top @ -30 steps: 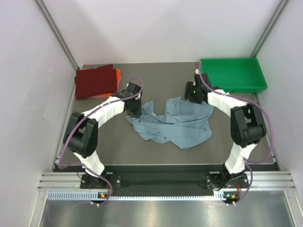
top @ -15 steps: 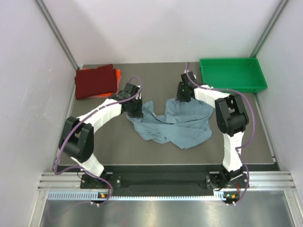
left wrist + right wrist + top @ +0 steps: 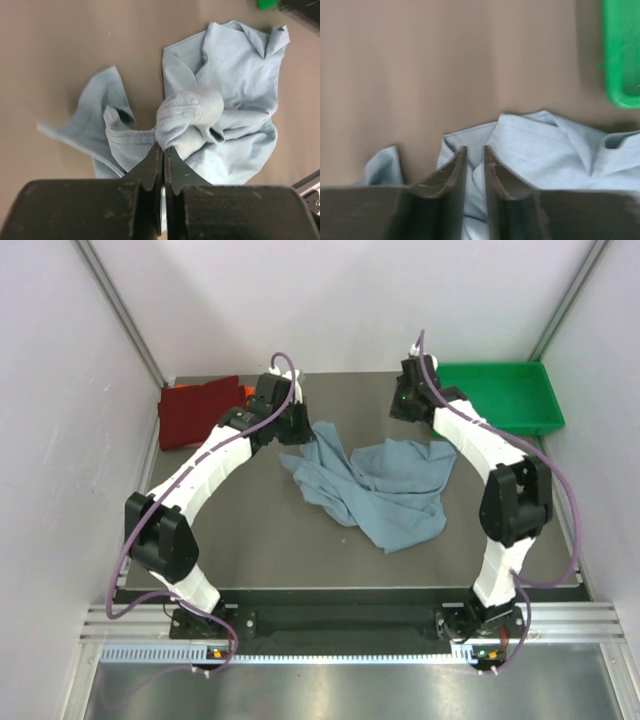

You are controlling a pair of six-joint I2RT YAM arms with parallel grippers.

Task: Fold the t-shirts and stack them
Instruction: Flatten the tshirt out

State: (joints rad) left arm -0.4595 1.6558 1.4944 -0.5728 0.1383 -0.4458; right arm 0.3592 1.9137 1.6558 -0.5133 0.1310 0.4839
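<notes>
A dusty grey-blue t-shirt [image 3: 385, 495] lies crumpled mid-table. My left gripper [image 3: 293, 430] is shut on a bunched hem of it [image 3: 182, 112], and the left wrist view shows the jaws [image 3: 164, 147] pressed together on the cloth while the rest spreads below. My right gripper [image 3: 405, 410] is over the shirt's far edge [image 3: 560, 155]. Its fingertips [image 3: 475, 148] are a narrow gap apart with cloth showing in the gap, and I cannot tell whether any is pinched. A folded dark red t-shirt [image 3: 195, 415] lies at the far left with an orange one [image 3: 247, 393] peeking out beneath it.
A green plastic tray [image 3: 490, 368] sits at the far right corner; its edge [image 3: 620, 55] is also in the right wrist view. Pale walls close in the table on three sides. A metal rail runs along the near edge.
The left gripper dragged its part of the shirt toward the back. The right arm swung toward the back and its jaws narrowed from wide apart to a slim gap.
</notes>
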